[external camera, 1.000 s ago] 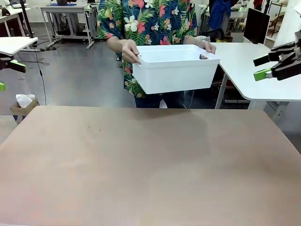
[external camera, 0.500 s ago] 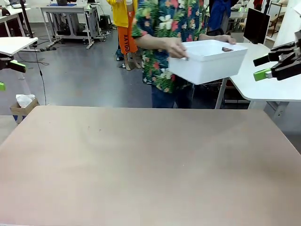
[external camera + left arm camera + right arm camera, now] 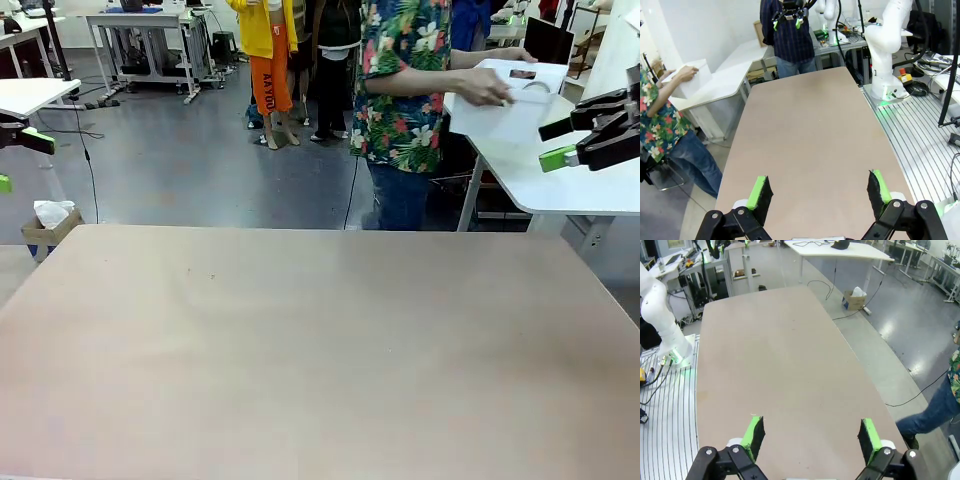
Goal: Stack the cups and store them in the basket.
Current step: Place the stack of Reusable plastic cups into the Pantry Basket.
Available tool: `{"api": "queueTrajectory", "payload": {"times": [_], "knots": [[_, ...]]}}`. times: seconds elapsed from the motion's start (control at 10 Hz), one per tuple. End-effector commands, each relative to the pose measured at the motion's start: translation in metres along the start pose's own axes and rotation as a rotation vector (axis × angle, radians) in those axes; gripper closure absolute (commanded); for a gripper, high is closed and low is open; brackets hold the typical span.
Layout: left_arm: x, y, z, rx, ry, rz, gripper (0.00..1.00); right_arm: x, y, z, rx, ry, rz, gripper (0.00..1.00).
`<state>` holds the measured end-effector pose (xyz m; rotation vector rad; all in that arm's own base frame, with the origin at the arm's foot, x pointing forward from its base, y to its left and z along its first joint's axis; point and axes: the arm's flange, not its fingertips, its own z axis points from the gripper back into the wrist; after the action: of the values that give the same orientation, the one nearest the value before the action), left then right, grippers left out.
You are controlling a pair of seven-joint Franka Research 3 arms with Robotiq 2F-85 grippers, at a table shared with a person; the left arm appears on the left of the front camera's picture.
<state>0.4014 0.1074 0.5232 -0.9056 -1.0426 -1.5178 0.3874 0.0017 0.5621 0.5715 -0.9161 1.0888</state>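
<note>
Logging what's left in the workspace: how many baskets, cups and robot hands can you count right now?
Basket: 1, held by the person at the white side table.
Cups: 0 certain; a dark shape in the basket, cannot tell.
Robot hands: 2, left hand and right hand, both open.
Total: 3.

We see a matt, smooth tan tabletop (image 3: 320, 340) with a faint sheen. The basket (image 3: 500, 100) looks like smooth white plastic. Each claw, left (image 3: 817, 189) and right (image 3: 810, 435), is matt black with green rubbery-looking pads. The floor (image 3: 200, 150) is glossy grey. The person's shirt (image 3: 405, 80) is printed cloth.
</note>
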Motion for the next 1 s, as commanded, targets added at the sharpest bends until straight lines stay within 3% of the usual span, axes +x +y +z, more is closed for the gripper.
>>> {"api": "queueTrajectory", "payload": {"times": [0.0,0.9], "knots": [[0.0016,-0.0022,-0.0014,0.002,0.01,0.012,0.0,0.0029,-0.0014,0.0008,0.001,-0.026,0.008,0.0],[0.0016,-0.0022,-0.0014,0.002,0.01,0.012,0.0,0.0029,-0.0014,0.0008,0.001,-0.026,0.008,0.0]]}}
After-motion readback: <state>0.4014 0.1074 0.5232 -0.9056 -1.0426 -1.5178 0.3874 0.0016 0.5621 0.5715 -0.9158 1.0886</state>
